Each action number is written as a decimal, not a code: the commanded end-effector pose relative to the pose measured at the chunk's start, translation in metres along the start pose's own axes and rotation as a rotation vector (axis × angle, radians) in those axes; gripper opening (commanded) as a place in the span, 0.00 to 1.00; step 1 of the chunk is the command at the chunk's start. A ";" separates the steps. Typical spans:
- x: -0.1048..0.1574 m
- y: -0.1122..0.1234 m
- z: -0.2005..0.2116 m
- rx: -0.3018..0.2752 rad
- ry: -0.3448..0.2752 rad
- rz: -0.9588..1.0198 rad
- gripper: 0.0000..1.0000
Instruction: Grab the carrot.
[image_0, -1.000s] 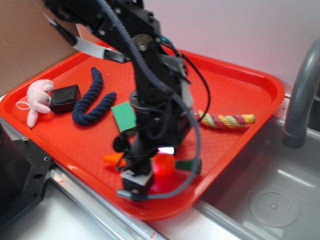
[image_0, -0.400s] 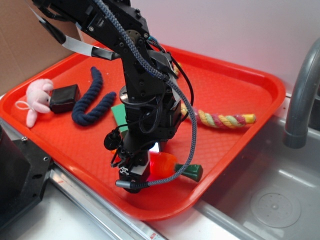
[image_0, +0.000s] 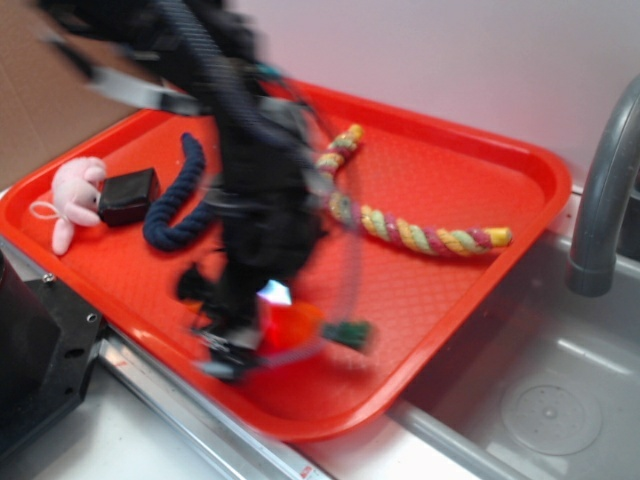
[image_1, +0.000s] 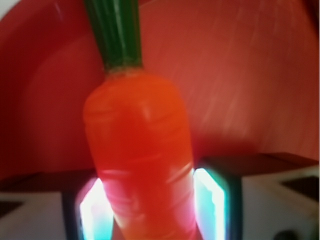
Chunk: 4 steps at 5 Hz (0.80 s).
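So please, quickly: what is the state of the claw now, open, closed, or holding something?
Claw: closed on the carrot, with one finger pressed against each side of it.

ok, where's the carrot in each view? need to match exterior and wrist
Exterior: carrot near the tray's front edge, lower centre, green stub pointing right, partly hidden by the blurred arm.
Wrist: carrot fills the centre, green stub up, between the end effector pads.
Shared landmark: the red tray under it.
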<state>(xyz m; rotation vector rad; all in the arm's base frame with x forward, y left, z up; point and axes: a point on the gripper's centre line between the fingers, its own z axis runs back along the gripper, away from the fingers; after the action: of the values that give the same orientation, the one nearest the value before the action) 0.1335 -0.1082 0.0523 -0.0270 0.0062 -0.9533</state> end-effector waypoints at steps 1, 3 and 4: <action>-0.076 0.012 0.105 0.033 -0.036 0.502 0.00; -0.059 0.016 0.153 -0.005 -0.073 0.787 0.00; -0.051 0.025 0.163 0.000 -0.057 0.845 0.00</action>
<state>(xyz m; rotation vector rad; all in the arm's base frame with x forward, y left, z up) 0.1473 -0.0288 0.2034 -0.0468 0.0102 -0.1167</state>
